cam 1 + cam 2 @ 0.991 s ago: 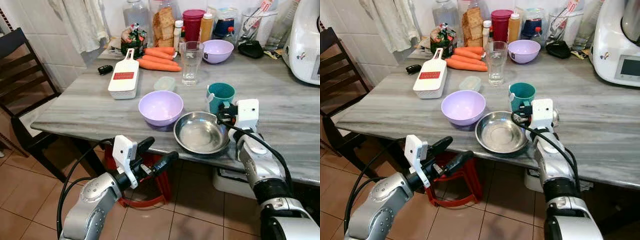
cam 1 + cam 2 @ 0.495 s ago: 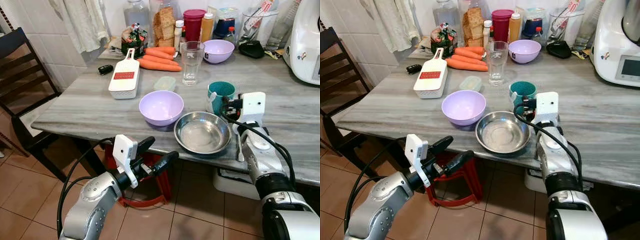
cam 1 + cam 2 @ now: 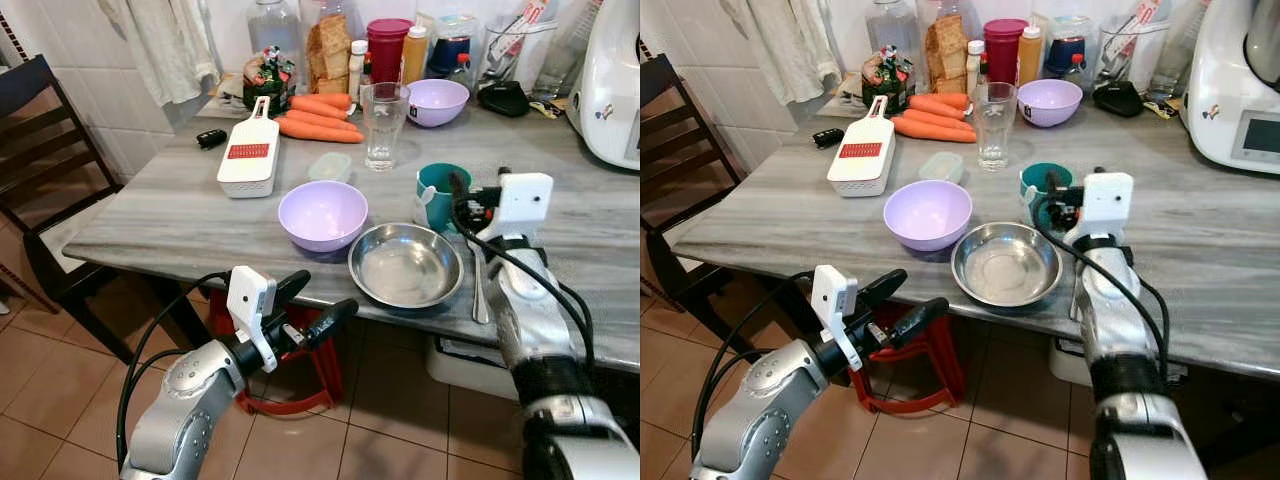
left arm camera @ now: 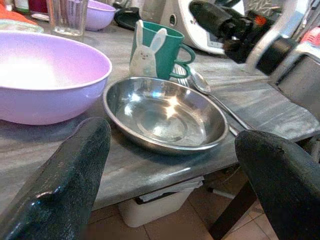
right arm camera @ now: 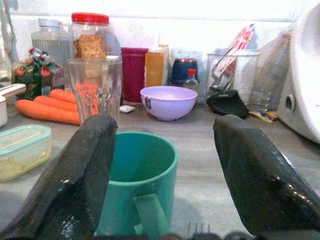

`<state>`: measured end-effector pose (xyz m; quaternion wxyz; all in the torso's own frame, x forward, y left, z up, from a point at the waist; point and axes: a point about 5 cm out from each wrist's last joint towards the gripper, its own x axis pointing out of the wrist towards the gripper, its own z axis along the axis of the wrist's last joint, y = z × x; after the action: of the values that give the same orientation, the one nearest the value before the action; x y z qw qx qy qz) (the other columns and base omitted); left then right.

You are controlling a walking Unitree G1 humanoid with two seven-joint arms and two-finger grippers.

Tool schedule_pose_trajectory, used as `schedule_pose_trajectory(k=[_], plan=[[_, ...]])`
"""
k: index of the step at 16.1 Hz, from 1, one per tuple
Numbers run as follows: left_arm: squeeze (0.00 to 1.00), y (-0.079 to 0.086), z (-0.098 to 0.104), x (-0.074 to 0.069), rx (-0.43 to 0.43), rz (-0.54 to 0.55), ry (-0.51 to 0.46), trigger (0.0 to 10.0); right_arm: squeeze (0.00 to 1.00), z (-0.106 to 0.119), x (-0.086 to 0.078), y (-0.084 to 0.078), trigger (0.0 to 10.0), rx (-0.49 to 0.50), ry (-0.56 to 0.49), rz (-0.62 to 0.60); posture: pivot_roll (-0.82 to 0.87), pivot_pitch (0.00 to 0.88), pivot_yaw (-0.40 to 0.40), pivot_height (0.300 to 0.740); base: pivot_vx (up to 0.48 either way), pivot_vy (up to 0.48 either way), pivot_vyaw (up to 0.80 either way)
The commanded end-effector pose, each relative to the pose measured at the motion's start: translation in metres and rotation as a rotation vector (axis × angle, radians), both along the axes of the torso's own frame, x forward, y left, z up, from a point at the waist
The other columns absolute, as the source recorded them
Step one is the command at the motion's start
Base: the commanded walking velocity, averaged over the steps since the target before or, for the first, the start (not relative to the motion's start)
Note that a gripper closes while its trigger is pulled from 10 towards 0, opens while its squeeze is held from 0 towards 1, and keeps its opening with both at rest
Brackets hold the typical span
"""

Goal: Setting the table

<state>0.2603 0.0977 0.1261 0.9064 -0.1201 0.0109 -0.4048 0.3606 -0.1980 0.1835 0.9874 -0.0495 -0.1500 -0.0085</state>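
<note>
One spoon [image 3: 478,283] has been left lying on the table [image 3: 170,215] just beside the steel dish [image 3: 404,265], and the right gripper [image 3: 462,195], fingers spread and empty, has been lifted toward the green mug [image 3: 440,192], so that placement is judged finished; the left gripper [image 3: 310,308] is held open below the table edge.

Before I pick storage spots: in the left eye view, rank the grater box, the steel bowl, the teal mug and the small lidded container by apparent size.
1. Steel bowl
2. Grater box, unsure against the bowl since it lies farther away
3. Teal mug
4. Small lidded container
</note>
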Motion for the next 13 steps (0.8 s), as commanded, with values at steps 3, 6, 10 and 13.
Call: schedule_pose_trajectory(k=[3, 6, 10, 13], plan=[[0.00, 0.010, 0.000, 0.007, 0.023, 0.088, -0.025, 10.0, 1.00, 0.011, -0.019, 0.002, 10.0, 0.016, -0.056, -0.045, -0.11, 0.067, 0.088, 0.740, 0.000, 0.000, 0.00], [0.00, 0.017, 0.001, 0.013, 0.032, 0.172, -0.044, 10.0, 1.00, 0.013, -0.045, 0.005, 10.0, 0.029, -0.063, -0.073, -0.12, 0.066, 0.092, 0.740, 0.000, 0.000, 0.00], [0.00, 0.035, 0.005, 0.027, 0.061, 0.375, -0.097, 10.0, 0.00, -0.009, -0.076, 0.015, 10.0, 0.020, 0.027, -0.066, -0.13, 0.058, 0.101, 0.740, 0.000, 0.000, 0.00], [0.00, 0.056, 0.000, 0.032, 0.143, 0.543, -0.098, 10.0, 0.00, -0.016, -0.089, 0.021, 10.0, 0.007, 0.066, -0.087, -0.13, 0.057, 0.101, 0.740, 0.000, 0.000, 0.00]])
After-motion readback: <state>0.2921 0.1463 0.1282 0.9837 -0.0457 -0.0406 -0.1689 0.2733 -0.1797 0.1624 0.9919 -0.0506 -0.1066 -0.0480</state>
